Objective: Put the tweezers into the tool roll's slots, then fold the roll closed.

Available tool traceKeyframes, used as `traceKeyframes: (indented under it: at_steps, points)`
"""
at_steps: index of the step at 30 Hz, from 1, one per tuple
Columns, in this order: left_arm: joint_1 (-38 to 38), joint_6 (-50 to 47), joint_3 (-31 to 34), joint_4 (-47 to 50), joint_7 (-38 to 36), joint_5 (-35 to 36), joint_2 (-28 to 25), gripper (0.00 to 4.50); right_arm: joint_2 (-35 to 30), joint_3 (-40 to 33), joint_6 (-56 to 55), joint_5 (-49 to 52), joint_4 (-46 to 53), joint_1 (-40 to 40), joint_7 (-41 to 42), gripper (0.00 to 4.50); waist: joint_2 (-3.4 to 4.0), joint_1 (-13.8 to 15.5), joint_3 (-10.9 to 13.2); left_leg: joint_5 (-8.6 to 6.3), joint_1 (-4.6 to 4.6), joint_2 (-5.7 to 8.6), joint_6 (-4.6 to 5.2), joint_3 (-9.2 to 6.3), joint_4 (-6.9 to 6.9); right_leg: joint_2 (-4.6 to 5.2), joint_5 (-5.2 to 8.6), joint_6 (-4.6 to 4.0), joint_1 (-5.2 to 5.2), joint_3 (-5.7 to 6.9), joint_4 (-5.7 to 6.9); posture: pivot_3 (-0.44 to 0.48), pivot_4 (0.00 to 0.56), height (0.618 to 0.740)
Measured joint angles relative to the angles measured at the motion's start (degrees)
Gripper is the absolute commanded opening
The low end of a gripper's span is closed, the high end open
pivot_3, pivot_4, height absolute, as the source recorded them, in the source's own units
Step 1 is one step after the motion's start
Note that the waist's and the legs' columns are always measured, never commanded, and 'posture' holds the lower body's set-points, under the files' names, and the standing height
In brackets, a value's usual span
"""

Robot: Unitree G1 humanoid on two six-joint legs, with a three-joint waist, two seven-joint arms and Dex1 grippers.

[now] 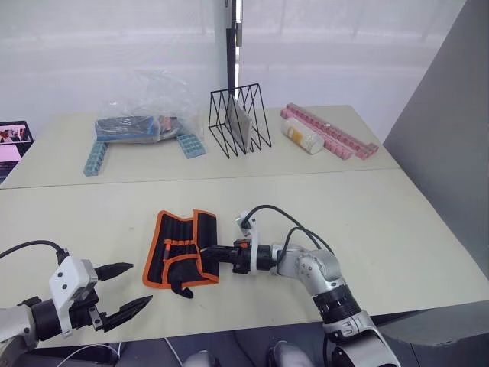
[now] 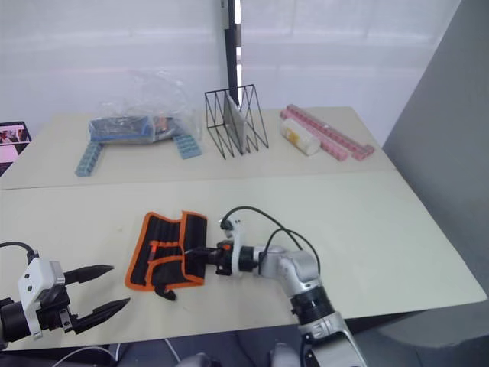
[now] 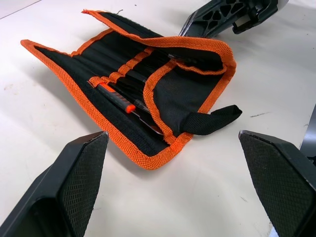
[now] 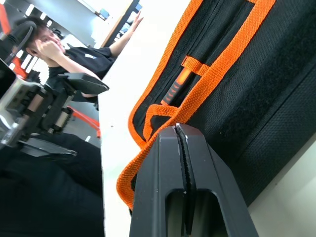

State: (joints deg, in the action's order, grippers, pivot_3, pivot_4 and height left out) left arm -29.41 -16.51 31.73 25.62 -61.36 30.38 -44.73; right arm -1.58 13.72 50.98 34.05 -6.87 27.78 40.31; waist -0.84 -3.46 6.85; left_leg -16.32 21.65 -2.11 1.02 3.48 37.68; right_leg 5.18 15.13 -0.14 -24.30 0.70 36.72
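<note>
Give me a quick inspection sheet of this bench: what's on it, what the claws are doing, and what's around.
Surface: beige table, bare near the front.
Job's things: tool roll lies partly folded, orange trim showing, tools tucked in its slots, strap end loose.
Clutter: plastic bag of items, blue blocks, black wire rack, small bottle, pink strip, all at the far side.
Grippers: left claw open, off the roll; right claw shut at the roll's edge.
Cables: black cable looping over the right arm.
Surroundings: a person seated beside the table.
</note>
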Motion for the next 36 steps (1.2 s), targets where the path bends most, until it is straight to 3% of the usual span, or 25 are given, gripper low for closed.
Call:
traceKeyframes:
  at_steps: [7,13,32,34,36]
  points:
    - [-0.1,0.0,0.1,0.0,0.0,0.0,-0.2,4.50,-1.0,9.0,-8.0,-9.8,4.0,-1.9,-1.7,0.02,0.00,-0.4,0.0,0.01,-0.03,0.00,-0.03,0.00,-0.03,0.00,0.00,0.00,-0.01,0.00,0.00,0.000,0.150,0.737]
    - [-0.2,0.0,0.1,0.0,0.1,0.0,-0.2,4.50,-0.5,12.3,-10.2,-15.1,3.2,-2.0,-3.9,0.02,0.00,-0.5,0.0,0.02,-0.12,0.00,-0.04,0.00,-0.03,0.00,0.00,-0.01,0.04,-0.01,0.02,0.000,0.150,0.737]
    - [0.1,-1.2,0.2,2.3,3.2,0.8,1.8,4.50,-2.7,14.7,-12.2,-18.2,1.3,-0.9,-2.8,0.02,0.05,0.3,-0.1,-0.09,-0.50,0.00,-0.31,0.03,-0.05,0.06,0.01,-0.02,0.22,0.01,0.03,0.000,0.150,0.737]
    - [0.4,-1.4,0.0,2.4,3.8,1.3,2.2,4.50,-3.4,14.9,-12.5,-18.4,1.5,-0.9,-2.5,0.02,0.46,0.3,0.0,0.14,-0.14,0.31,0.10,-1.03,-0.10,0.20,0.03,0.00,1.41,0.91,-0.71,0.000,0.150,0.737]
    - [1.2,-2.3,0.3,2.4,4.6,1.6,2.3,4.50,-4.5,14.9,-12.5,-19.0,1.8,-0.9,-1.9,0.02,0.82,0.2,0.1,0.46,-0.35,1.23,0.35,-2.91,-0.40,0.85,0.05,0.08,2.66,2.90,-1.32,0.000,0.150,0.737]
